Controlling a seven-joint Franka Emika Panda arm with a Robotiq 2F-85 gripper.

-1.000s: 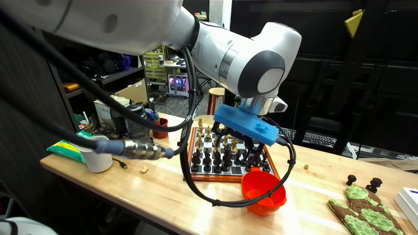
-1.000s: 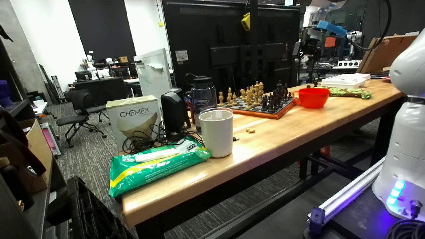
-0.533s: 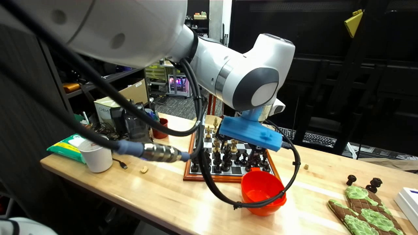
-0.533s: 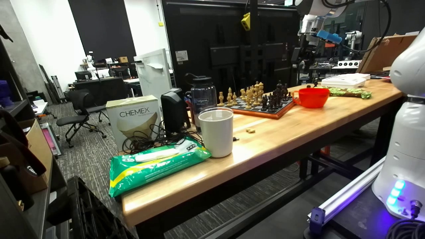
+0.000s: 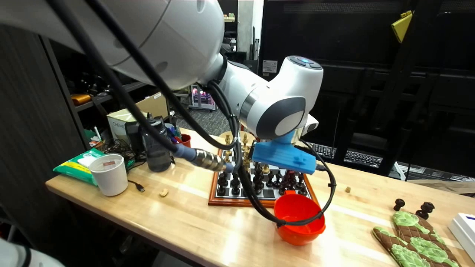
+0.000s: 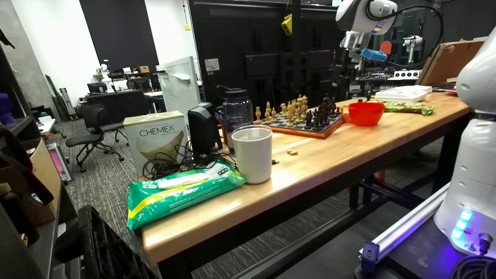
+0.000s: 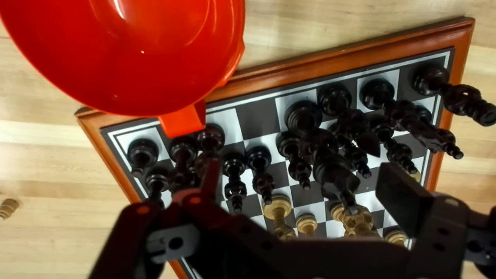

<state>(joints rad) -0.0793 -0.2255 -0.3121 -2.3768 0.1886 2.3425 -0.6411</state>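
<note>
My gripper (image 7: 302,184) stands open above the chessboard (image 7: 329,58), its two dark fingers wide apart in the wrist view. In that view a tall black chess piece (image 7: 333,174) shows in the gap, and nothing is held. Several black pieces (image 7: 263,174) and tan pieces (image 7: 277,207) stand on the squares. The red bowl (image 7: 128,58) is beside the board, its handle reaching over the board's edge. In an exterior view the blue block (image 5: 284,157) on the wrist hides most of the fingers. The gripper (image 6: 345,75) blends into the dark background in an exterior view.
A white mug (image 6: 252,155), green wipes pack (image 6: 182,193), Chemex box (image 6: 157,139) and water bottle (image 6: 237,116) stand at one table end. Past the bowl lie a patterned oven mitt (image 5: 419,237) and loose black pieces (image 5: 425,209). A cable (image 5: 259,209) loops before the board.
The arm has come down, bringing the gripper lower over the chessboard. Its cable loop has shifted too. The bowl and the board have stayed where they were, and the gripper has stayed open.
</note>
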